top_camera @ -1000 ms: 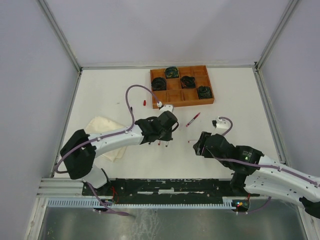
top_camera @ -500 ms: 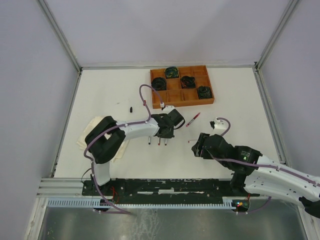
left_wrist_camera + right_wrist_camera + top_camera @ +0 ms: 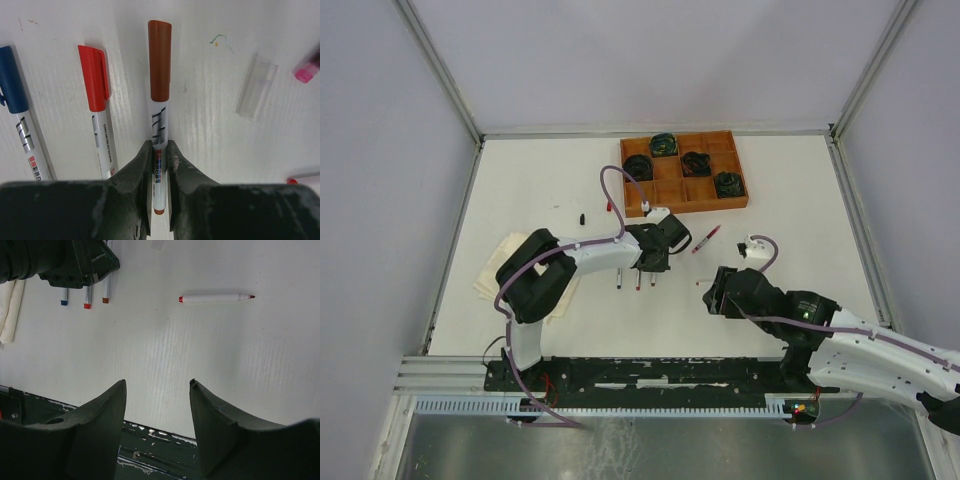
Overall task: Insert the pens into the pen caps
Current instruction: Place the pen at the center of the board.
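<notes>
Brown-capped pen (image 3: 159, 120) clamped in left tool (image 3: 159, 146) w/ cap (image 3: 160, 60) sticking out ahead.

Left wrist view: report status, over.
Left gripper shut on brown-capped pen, flat on table. Right gripper open, empty. Red-capped pen close alongside; red-tipped pen loose ahead of right gripper.

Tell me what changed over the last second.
The left arm folded its elbow in over the cloth, and the left gripper, shut on the brown-capped pen, edged toward the tray. A black cap now shows beside the cable. Nothing was grabbed or released. The right gripper, open, the loose pen and the tray stayed put.
</notes>
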Tool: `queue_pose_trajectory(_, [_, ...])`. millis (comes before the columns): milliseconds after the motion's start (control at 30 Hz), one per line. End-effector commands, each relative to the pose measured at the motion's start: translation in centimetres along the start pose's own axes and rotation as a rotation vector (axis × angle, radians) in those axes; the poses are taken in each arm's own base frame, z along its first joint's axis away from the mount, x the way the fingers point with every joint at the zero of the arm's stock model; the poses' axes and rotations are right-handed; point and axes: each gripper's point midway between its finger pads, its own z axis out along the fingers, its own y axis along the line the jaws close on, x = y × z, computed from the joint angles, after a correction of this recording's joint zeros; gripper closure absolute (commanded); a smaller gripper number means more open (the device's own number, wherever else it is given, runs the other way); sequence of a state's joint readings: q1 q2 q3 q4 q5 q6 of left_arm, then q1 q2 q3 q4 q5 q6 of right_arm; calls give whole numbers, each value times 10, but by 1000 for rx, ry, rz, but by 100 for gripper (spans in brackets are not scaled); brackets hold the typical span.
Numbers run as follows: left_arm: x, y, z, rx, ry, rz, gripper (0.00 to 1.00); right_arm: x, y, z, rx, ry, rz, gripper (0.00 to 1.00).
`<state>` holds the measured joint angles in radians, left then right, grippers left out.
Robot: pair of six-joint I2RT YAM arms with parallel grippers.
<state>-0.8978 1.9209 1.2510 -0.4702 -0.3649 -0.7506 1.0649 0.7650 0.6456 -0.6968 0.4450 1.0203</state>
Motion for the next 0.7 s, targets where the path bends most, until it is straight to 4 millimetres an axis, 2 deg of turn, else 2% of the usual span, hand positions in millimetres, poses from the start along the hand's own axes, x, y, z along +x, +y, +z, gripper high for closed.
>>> queue_pose_trajectory(0, [1, 5, 2, -28, -5, -54, 83, -7, 7, 0, -22, -22, 4, 39])
queue_pose_trajectory(167, [1, 9, -4, -17, -16, -61, 71, -8, 10, 1, -23, -20, -1, 39])
queue_pose_trajectory(333, [-13, 7, -22, 17, -61, -67, 65, -10, 14, 1, -19, -10, -31, 39])
queue_pose_trajectory(500, [-36, 3, -50, 75, -127, -65, 65, -18, 18, -2, 3, -4, -91, 39])
queue_pose_trajectory(667, [-58, 0, -89, 179, -220, -37, 65, -27, 20, -3, 32, -9, -146, 38])
